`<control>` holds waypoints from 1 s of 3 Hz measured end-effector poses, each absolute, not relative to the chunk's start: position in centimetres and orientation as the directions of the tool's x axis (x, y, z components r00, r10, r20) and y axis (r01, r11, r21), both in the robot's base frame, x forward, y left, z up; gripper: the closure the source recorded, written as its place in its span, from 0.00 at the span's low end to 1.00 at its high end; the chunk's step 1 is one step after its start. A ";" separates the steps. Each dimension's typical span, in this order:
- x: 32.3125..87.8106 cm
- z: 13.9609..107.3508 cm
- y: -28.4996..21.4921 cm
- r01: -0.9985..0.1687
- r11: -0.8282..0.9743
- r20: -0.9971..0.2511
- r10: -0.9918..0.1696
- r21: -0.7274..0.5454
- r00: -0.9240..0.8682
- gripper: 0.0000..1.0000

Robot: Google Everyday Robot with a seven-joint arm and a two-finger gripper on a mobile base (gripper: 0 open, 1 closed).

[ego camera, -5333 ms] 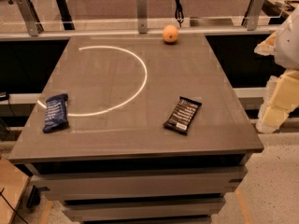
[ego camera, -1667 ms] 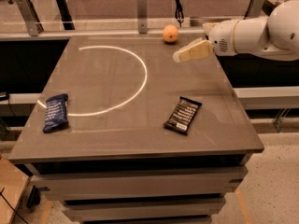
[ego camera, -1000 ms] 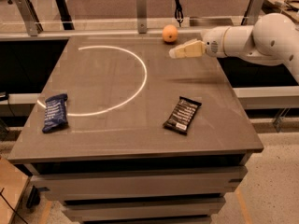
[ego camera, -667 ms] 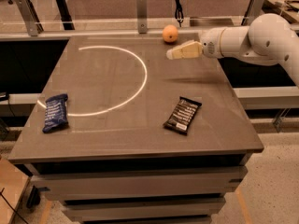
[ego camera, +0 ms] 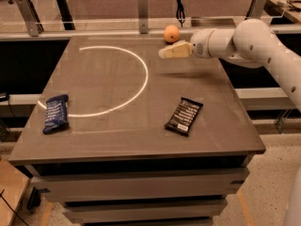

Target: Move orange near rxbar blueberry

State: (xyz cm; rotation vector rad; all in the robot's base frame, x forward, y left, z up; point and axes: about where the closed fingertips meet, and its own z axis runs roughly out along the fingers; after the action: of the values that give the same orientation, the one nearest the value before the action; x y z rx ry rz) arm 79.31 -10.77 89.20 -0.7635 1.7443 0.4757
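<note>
1. Nothing sits inside anything. All three items lie loose on the flat grey table (ego camera: 117, 140), which has a white arc (ego camera: 141, 79) marked on its top.
2. The orange (ego camera: 171, 33) is small, round and smooth, with a plain orange skin. It sits at the far edge of the table, a bit right of centre, just in front of the back rail (ego camera: 94, 32). Being a ball, it has no long axis or facing to report.
3. The rxbar blueberry (ego camera: 56, 113) is a flat dark-blue wrapper with pale lettering too small to read. It lies flat near the front-left corner, across the arc near its left end. Its long axis runs roughly front to back, with the far end leaning slightly right.
4. The orange and the rxbar blueberry are well apart, one at the far edge and the other at front left.
5. A black bar (ego camera: 184, 116) lies flat at front right. Its long axis is diagonal, with the far end toward the right. It is well apart from both other items.
6. The gripper (ego camera: 163, 53) is a cream wedge on the white arm (ego camera: 249, 36), which reaches in from the right. It points left and hovers over the far part of the table, just in front of the orange. It is near the orange, but contact is not visible.
7. I cannot tell whether the gripper is spread or closed. Nothing is visibly held.
</note>
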 end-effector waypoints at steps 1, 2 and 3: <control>81.1 88.5 -10.0 -0.682 0.727 -0.951 -0.260 -0.080 -0.165 0.00; 83.0 87.8 -9.6 -0.660 0.744 -0.946 -0.277 -0.099 -0.171 0.00; 85.0 87.2 -9.5 -0.628 0.774 -0.949 -0.254 -0.083 -0.187 0.00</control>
State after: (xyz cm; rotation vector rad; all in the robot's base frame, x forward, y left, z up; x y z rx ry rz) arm 85.02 -9.50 87.22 -0.6892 1.7693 0.3884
